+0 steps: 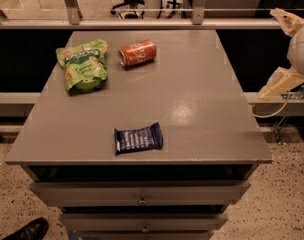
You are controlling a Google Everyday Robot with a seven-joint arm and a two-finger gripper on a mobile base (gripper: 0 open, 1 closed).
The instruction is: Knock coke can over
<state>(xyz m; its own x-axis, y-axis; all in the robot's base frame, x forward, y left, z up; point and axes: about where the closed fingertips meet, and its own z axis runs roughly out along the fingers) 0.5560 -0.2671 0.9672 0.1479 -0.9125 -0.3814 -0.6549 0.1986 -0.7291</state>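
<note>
The red coke can (pixel 137 53) lies on its side near the back of the grey table top (pixel 192 94), its silver top facing left. My gripper (pixel 287 51) is at the right edge of the view, off the table's right side and well away from the can. Its two pale fingers (pixel 281 82) are spread wide apart, one up, one down, with nothing between them.
A green snack bag (pixel 83 66) lies left of the can. A dark blue flat wrapper (pixel 138 138) lies near the table's front edge. Drawers run below the top. A railing and office chairs stand behind. A shoe (pixel 27 230) is on the floor at the lower left.
</note>
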